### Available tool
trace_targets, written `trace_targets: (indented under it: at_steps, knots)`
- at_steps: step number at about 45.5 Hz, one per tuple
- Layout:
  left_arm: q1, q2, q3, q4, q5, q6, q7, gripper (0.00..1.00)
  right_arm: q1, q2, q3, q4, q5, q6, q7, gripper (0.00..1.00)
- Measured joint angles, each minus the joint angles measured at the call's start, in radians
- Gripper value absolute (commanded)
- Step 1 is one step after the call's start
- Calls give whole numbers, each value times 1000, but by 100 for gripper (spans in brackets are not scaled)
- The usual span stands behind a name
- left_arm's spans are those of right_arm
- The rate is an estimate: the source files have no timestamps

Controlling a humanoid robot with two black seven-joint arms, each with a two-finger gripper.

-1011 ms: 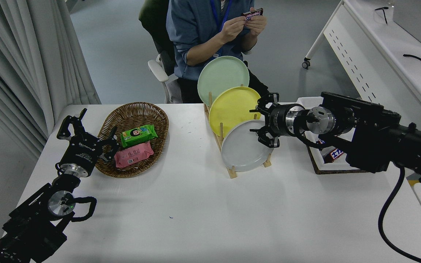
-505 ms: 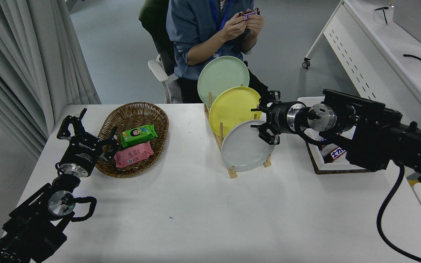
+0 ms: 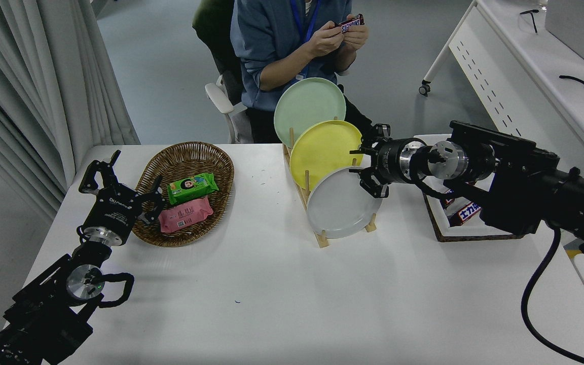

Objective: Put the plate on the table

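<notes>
The right gripper [image 3: 369,163] is seen with its fingers spread and gripping nothing, poised at the upper right rim of the light-grey plate [image 3: 340,205], which is stood on edge in the front slot of a wooden plate rack [image 3: 318,234] on the white table [image 3: 282,299]. Behind it in the same rack, a yellow plate [image 3: 322,149] and a pale green plate [image 3: 308,104] are held upright. For the grasp to go well, the rim should probably be taken squarely between the fingers before closing, and the plate lifted clear of the dowels rather than dragged, so that the rack and the yellow plate just behind are not disturbed. The left gripper [image 3: 119,177] is parked at the lower left, its fingers apart, beside a wicker basket [image 3: 190,157] holding a green packet [image 3: 192,187] and a pink packet [image 3: 186,214]. A tray [image 3: 441,230] with a snack bar is largely hidden under the right arm. Whether a fingertip already touches the grey rim cannot be made out. At the far side, a seated person's hands [image 3: 337,38] are occupied with a wrapped bar.
</notes>
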Motion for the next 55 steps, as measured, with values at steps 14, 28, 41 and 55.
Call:
trace_targets:
  at_steps: [14, 28, 41, 55]
  knots:
    - [0, 0, 0, 0, 0, 0, 0, 100, 0, 1, 2, -8, 0, -1, -6, 27]
    - [0, 0, 0, 0, 0, 0, 0, 100, 0, 2, 3, -16, 0, -1, -20, 20]
    - [0, 0, 0, 0, 0, 0, 0, 100, 0, 2, 6, -18, 0, -1, -33, 20]
    - [0, 0, 0, -1, 0, 0, 0, 100, 0, 2, 13, -19, 0, -1, -38, 17]
